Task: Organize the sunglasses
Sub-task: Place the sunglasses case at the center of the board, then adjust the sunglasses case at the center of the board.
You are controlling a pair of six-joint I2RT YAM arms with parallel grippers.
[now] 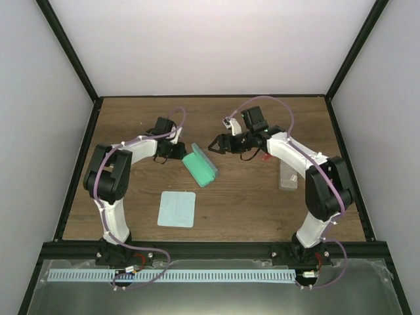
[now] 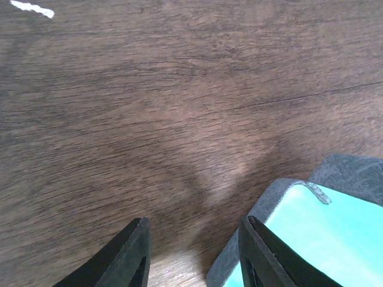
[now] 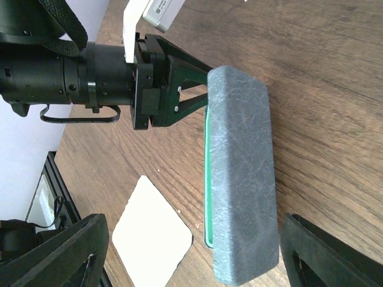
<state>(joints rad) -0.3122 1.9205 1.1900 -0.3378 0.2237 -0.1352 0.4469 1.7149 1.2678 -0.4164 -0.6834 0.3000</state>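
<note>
Both pairs of jaws stand apart with nothing between them. The left gripper (image 2: pixel 192 254) is spread over bare wood, one finger right at the rim of the open green-lined case (image 1: pixel 200 167). The right gripper (image 1: pixel 216 144) gapes wide, facing that case from the other side. A clear plastic container lies on the table (image 1: pixel 249 203) just beside the right forearm, well apart from the case. Only a sliver of the red-orange sunglasses (image 1: pixel 266 157) peeks out under that arm. A pale cloth (image 1: pixel 177 209) lies near the case.
</note>
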